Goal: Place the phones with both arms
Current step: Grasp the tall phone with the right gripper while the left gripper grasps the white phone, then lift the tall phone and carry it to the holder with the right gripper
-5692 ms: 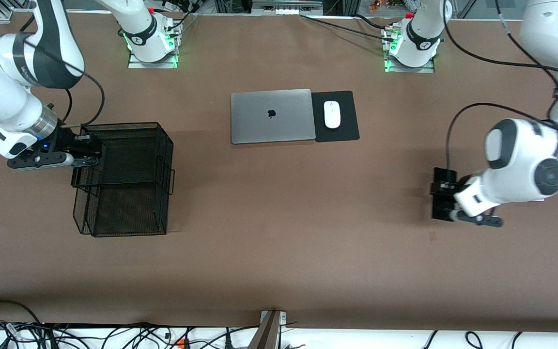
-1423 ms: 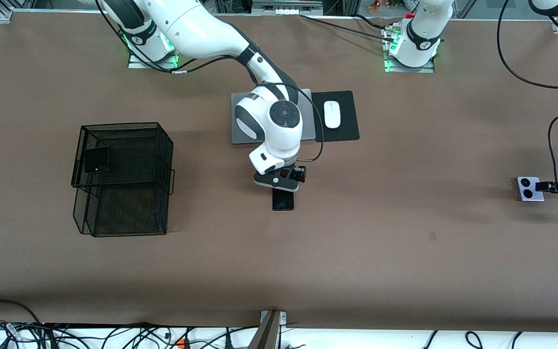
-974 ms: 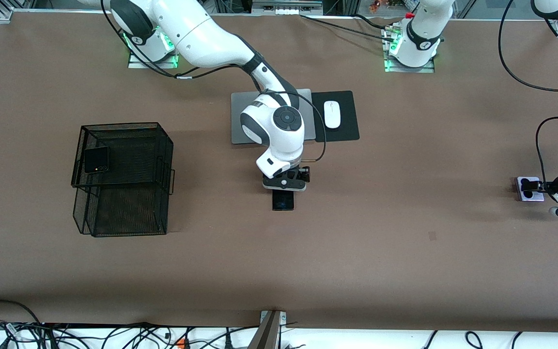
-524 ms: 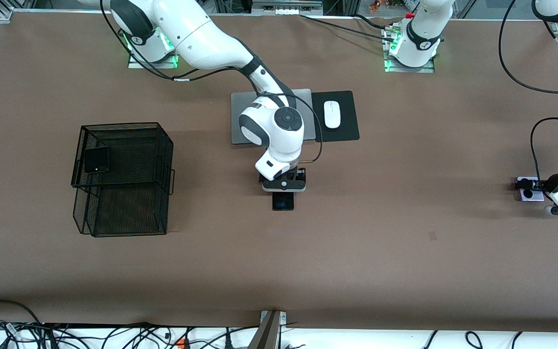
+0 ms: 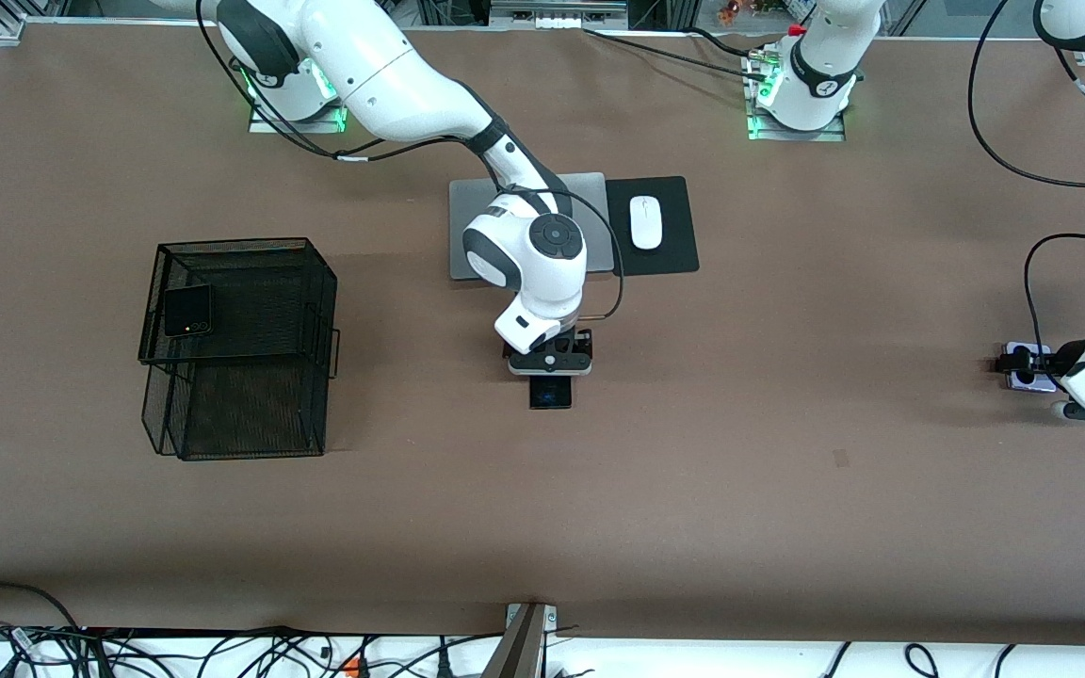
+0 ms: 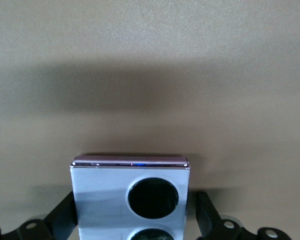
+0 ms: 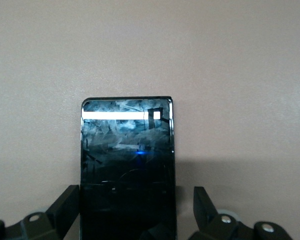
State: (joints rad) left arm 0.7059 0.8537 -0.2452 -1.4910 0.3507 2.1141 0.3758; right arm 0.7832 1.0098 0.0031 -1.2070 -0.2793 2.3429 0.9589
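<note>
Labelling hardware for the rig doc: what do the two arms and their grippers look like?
Both arms are glossy white jointed links with grey-black round joint caps and loose black cables. The right arm and left arm stand on metal base plates lit green. The right gripper and left gripper are black, with two fingers each.

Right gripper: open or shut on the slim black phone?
Open. The right gripper straddles the slim black phone, which lies flat on the table; each finger stands just clear of an edge.

Closed laptop point(image 5: 524, 226) beside white mouse point(image 5: 645, 222) on black pad point(image 5: 670, 226)
</note>
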